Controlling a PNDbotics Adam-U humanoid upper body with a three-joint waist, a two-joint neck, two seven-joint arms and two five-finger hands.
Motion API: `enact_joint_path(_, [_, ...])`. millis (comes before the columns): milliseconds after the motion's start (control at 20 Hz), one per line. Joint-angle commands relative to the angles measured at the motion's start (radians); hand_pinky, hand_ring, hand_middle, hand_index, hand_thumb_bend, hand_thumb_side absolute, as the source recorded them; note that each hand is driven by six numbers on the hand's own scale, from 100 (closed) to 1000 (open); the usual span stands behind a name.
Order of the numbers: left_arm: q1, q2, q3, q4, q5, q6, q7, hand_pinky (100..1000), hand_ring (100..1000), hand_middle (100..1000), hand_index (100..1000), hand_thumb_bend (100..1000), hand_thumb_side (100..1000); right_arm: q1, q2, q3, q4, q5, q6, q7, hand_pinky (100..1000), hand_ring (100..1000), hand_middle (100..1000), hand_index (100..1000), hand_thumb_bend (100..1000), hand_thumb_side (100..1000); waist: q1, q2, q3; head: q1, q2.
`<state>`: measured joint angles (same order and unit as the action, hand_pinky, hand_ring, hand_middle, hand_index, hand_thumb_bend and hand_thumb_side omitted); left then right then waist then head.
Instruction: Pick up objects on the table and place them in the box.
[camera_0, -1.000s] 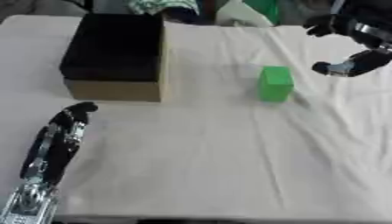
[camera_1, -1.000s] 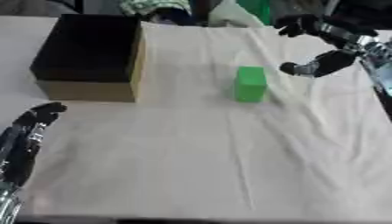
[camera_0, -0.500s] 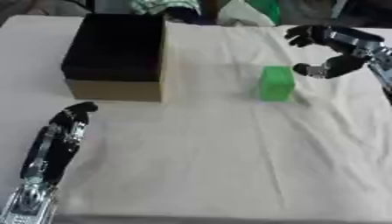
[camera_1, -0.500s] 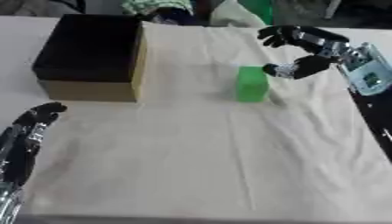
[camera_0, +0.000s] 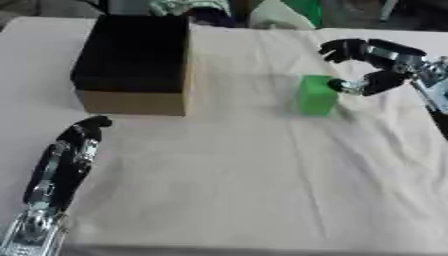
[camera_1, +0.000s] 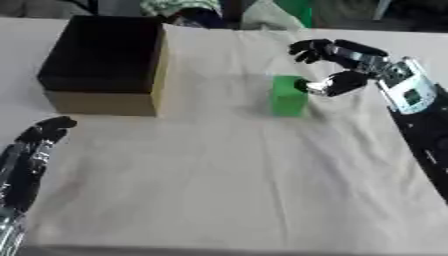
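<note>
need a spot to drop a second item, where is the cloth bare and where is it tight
The widest bare cloth runs across the near half, bordered by the left hand resting open at the near left. A narrower strip lies between the box and the green block. It is tight at the block's right, where the right hand stands open against it.

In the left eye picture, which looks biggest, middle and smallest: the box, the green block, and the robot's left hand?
1. The box looks biggest.
2. The left hand, resting open at the lower left, looks next, though it lies nearer the camera, which may flatter it.
3. The green block looks smallest.
</note>
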<state>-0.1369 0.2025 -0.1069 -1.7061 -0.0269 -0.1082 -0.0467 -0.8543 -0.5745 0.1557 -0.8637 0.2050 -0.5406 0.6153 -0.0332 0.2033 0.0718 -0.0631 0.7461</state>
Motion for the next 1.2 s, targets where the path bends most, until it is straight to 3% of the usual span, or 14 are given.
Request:
enact_joint_path(50, [-0.010,0.013,-0.001,-0.010,-0.004,0.000,-0.002,1000,982,722,796,100,683,-0.021,-0.020,-0.003,-0.002,0.008,-0.172,0.165,898,893,905,982,325,427,0.001,-0.014,-0.001,0.003,-0.005])
enact_joint_path(1200, [-0.007,0.011,0.000,-0.009,-0.007,-0.001,-0.002,1000,986,722,796,100,684,-0.015,-0.011,0.006,0.002,0.078,-0.217,0.241,903,904,914,982,361,474,0.003,-0.011,-0.002,0.005,-0.004])
